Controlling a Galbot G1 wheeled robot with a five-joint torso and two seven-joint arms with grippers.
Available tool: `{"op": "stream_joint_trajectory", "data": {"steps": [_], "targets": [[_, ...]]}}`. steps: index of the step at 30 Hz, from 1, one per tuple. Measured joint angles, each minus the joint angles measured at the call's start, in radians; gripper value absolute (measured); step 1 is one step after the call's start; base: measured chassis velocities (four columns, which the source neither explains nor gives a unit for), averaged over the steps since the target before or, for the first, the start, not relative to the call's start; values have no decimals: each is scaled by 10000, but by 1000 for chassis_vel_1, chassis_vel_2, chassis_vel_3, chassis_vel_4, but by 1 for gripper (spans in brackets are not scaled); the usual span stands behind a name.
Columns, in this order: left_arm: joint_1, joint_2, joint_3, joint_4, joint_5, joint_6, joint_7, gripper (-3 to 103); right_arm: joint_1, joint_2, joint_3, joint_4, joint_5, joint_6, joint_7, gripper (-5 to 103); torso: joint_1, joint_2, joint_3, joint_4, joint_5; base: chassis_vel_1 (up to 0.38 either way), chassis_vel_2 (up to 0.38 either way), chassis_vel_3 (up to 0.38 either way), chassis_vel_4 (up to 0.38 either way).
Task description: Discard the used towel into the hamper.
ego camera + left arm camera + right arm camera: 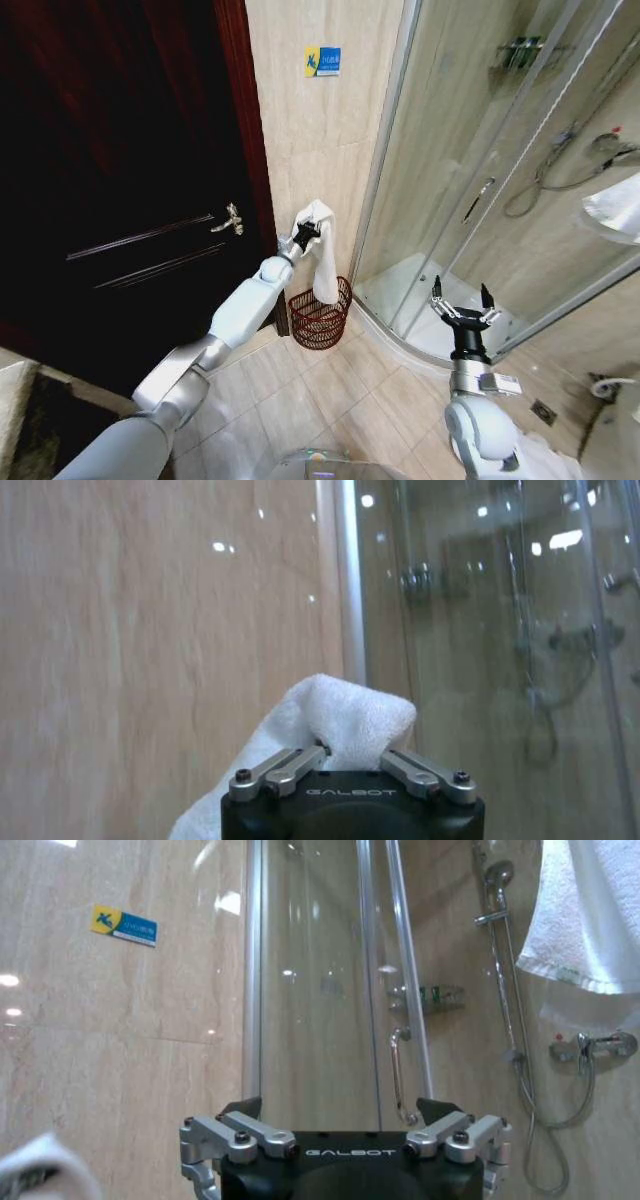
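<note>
**Towel held over the hamper, release pending**

Left gripper (306, 232) raised near the beige marble-look wall tile (300, 130), clamped tight on the top fold of the white terry-cloth towel (322, 255). Towel hanging straight down, lower end reaching the rim of the round, dark red-brown openwork hamper (320, 318) on the tiled floor (300, 400), between the dark wooden door (120, 180) and the curved glass shower enclosure (480, 170). Whether the tail is already inside the rim or just in front of it: hard to tell.

Right gripper (465, 305) parked low beside the shower, fingers spread wide, holding nothing.

For a clean drop, judged from here: centre the hanging cloth over the basket mouth, lower until most of the length sits inside, then open. Releasing too high or off-centre risks draping over the rim or tipping the light basket.
</note>
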Motion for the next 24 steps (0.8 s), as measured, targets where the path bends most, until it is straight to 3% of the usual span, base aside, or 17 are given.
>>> {"op": "stream_joint_trajectory", "data": {"steps": [15,24], "targets": [[793,-361,148,1977,1032,-884,576,4,0,-1,0,0,0,0,0,100,0,0,0,0,0,0,0,0,0],[639,-725,875,3443,1226,-1339,947,4,0,0,0,0,0,-1,0,100,0,0,0,-1,2,0,0,0,0]]}}
